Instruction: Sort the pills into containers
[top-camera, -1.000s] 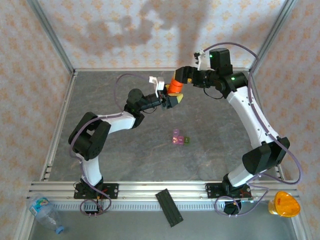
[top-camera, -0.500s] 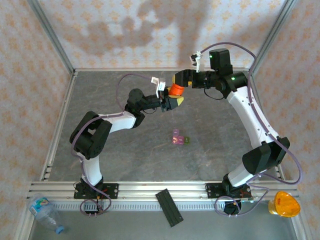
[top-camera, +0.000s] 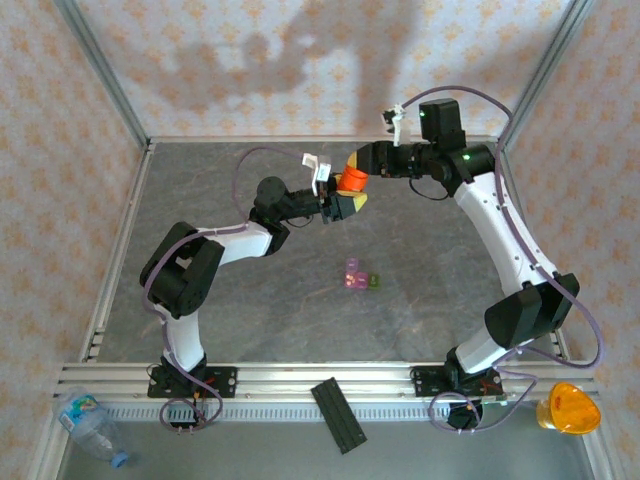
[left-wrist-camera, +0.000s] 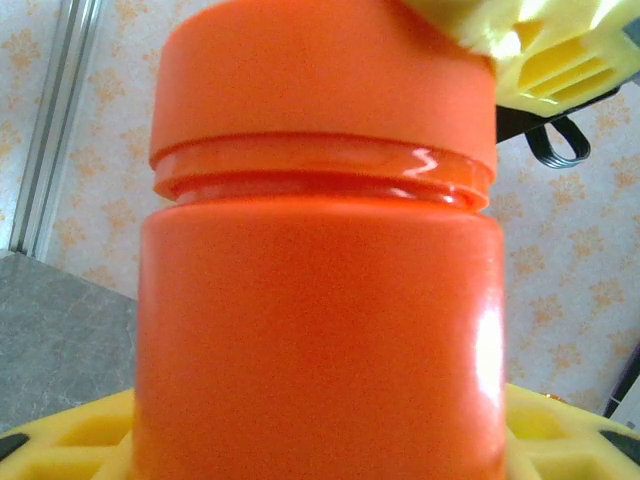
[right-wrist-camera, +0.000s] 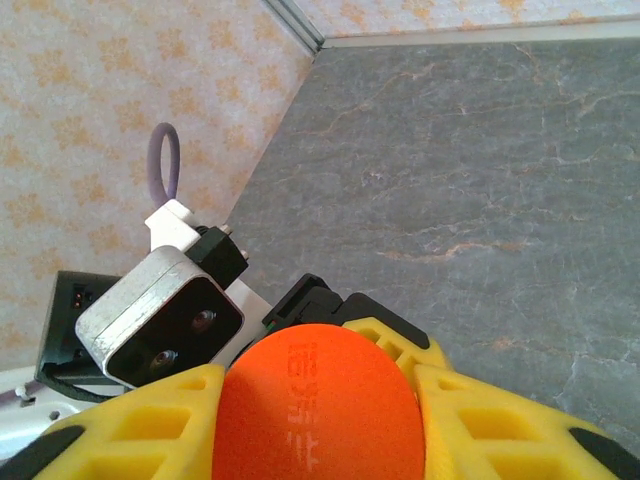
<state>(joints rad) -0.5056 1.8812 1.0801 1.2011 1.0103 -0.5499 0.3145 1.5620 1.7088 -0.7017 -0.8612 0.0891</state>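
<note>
bottle: one orange plastic cylinder bottle (top-camera: 350, 184), up in the air, its round orange cap (right-wrist-camera: 320, 400) on
left gripper (top-camera: 349, 202): clamped round the bottle's body
right gripper (top-camera: 355, 165): pinched onto the cap, one yellow finger each side
containers: four tiny joined plastic boxes (top-camera: 359, 278), three pink-purple, one green, sitting on the grey table (top-camera: 250, 300), well apart from the bottle
</note>
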